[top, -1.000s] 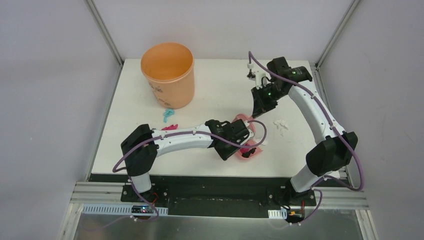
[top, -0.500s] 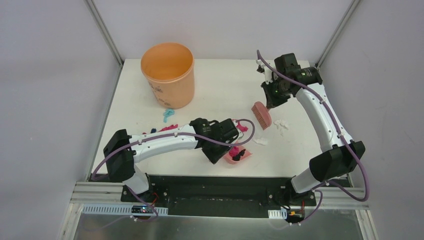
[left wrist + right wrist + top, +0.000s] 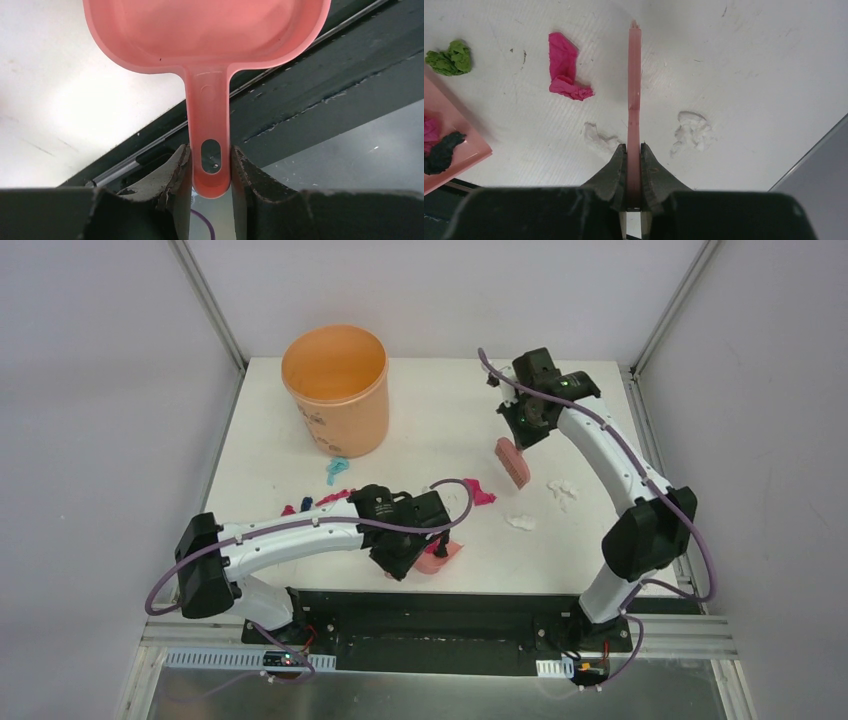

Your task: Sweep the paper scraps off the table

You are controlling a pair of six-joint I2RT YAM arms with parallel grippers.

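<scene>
The paper scraps (image 3: pixel 480 492) lie scattered on the table (image 3: pixel 430 430). The right wrist view shows four loose: one magenta scrap (image 3: pixel 566 70), one green scrap (image 3: pixel 450 57) and two white scraps (image 3: pixel 694 131). Two more sit in the dustpan (image 3: pixel 464 140). The magenta scrap lies left of the right claw (image 3: pixel 634 150), which pinches the brush (image 3: pixel 634 85), and so sits between brush and dustpan. The left claw (image 3: pixel 210 150) clamps the dustpan's handle. The right arm is nearer.

Orange bucket (image 3: pixel 336 390) upright, back left; pink dustpan (image 3: pixel 438 558) and pink brush (image 3: pixel 512 462) (seen edge-on) well apart

Crumpled magenta, green and white paper scraps (image 3: pixel 566 67) loose on white table (image 3: pixel 440 430).
</scene>
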